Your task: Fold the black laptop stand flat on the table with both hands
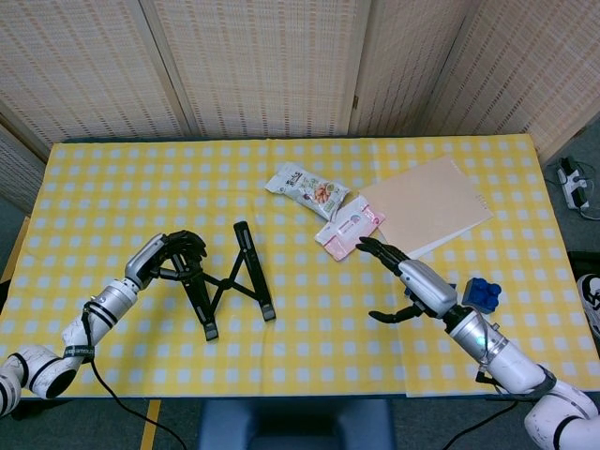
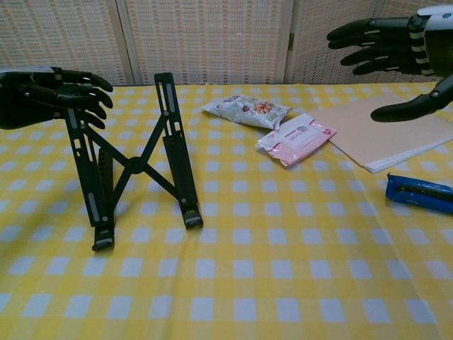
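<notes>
On the yellow-checked table (image 1: 309, 375) the black laptop stand (image 2: 134, 166) stood unfolded, the left robot hand (image 2: 53, 92) gripping its top, the right robot hand (image 2: 396, 53) spread empty, well apart.

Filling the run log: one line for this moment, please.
laptop stand: upright, unfolded | left hand: grips its top | right hand: open, apart

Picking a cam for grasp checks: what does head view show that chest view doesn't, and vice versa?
Head only: both forearms.
Chest only: the stand's upright X profile from the side, with the left hand's fingers curled over the top of its left bar.
Both: the right hand hovering open, well right of the laptop stand, stand still unfolded, snack bag, pink pack, tan sheets, blue object.
</notes>
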